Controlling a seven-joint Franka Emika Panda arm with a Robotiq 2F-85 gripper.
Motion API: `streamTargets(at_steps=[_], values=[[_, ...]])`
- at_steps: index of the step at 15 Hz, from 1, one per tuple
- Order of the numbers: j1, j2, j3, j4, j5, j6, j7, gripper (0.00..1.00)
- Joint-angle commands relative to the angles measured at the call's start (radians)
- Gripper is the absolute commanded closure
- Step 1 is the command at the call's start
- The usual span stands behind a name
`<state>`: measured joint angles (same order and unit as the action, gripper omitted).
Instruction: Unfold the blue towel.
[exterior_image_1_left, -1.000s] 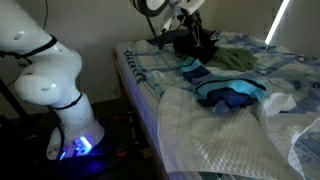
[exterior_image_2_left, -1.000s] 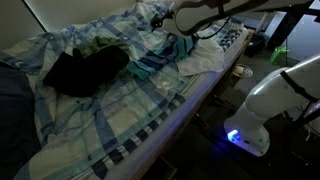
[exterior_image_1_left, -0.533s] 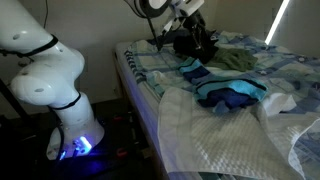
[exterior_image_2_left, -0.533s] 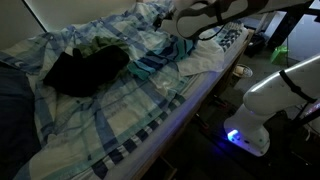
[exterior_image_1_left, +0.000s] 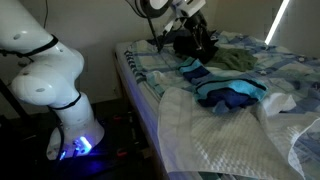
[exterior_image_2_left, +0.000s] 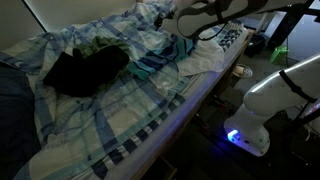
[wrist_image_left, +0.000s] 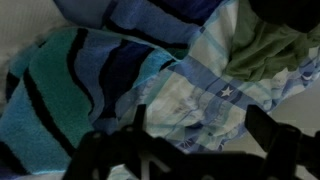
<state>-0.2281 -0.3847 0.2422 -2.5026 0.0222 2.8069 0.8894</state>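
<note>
claw (wrist_image_left: 195, 125): released, jaws wide, hovering over cloth | blue towel (exterior_image_1_left: 228, 93): bunched on the bed beside the white blanket (exterior_image_1_left: 225, 140), near the bed's side edge | handling: likely light, limp, drapes and slips | grip: pinch an exposed corner or hem

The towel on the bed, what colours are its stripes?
The blue towel has wavy teal, blue and dark navy stripes, clearest in the wrist view.
</note>
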Motion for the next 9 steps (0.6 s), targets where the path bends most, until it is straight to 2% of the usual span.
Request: streamTargets(at_steps=[1, 3, 9], values=[[-0.048, 0.05, 0.025, 0.032, -0.033, -0.041, 0.151, 0.0], [-0.056, 0.076, 0.03, 0.037, -0.055, -0.073, 0.236, 0.0], [0.022, 0.18, -0.021, 0.089, -0.041, -0.163, 0.385, 0.0]])
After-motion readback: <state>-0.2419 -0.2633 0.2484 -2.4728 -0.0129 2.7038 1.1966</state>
